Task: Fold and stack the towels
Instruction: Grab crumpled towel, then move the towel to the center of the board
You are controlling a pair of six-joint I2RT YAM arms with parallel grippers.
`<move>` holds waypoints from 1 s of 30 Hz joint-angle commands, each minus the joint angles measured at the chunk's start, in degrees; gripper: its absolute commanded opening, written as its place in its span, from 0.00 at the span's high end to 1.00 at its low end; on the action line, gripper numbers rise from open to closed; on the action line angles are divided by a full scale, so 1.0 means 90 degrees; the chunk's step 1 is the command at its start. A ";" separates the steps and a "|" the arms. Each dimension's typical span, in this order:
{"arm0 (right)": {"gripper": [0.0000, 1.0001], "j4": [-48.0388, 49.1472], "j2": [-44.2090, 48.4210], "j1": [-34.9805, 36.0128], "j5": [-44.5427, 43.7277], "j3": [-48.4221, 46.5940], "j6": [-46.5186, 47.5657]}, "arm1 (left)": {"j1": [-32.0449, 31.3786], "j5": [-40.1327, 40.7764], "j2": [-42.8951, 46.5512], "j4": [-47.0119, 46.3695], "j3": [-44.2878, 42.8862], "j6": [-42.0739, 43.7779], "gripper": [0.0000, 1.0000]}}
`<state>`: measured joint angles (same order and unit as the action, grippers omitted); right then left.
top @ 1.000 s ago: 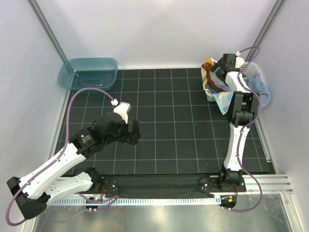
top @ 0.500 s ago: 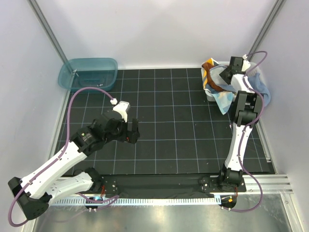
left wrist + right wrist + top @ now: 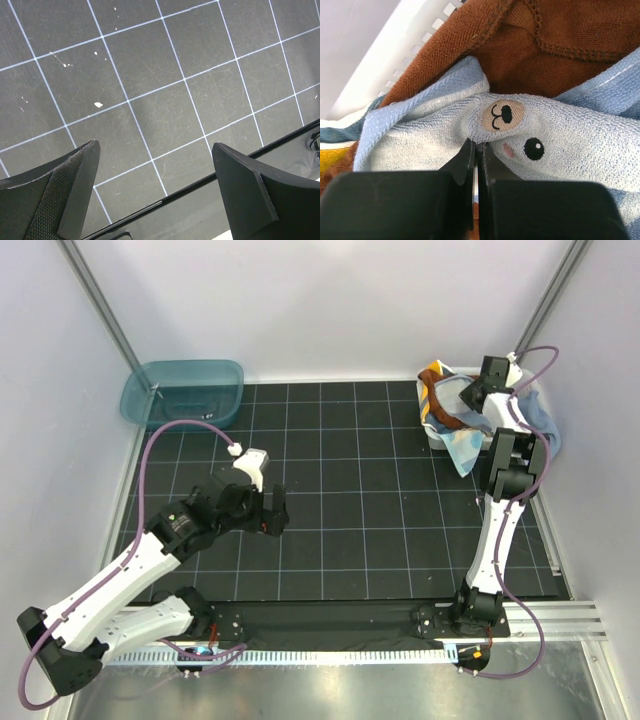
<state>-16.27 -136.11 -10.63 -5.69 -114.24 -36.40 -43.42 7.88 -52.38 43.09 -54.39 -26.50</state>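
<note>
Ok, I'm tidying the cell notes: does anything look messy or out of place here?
Yes: the towels sit unfolded in a crumpled heap in the white basket, some hanging over its rim. The right gripper is shut on a fold of the pale blue towel.

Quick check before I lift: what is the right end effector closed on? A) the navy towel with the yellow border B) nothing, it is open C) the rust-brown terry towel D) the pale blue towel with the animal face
D: the right wrist view shows the right end effector with its tips pressed together on a fold of the pale blue towel, just below its embroidered face.
</note>
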 commanded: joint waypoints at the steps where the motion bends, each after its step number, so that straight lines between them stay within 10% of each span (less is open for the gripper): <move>1: 0.99 0.0372 0.0758 -0.0020 0.0125 -0.0344 0.0012 | 0.0068 -0.0114 0.0048 -0.0237 0.0018 0.0064 0.02; 30: 0.99 -0.0007 0.3473 0.0000 0.1276 -0.0557 -0.0691 | 0.0234 -0.0114 0.0185 -0.0296 0.0057 -0.0004 0.02</move>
<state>-16.03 -109.71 -10.72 0.60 -114.26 -40.36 -41.87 6.85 -51.79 42.68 -54.06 -26.55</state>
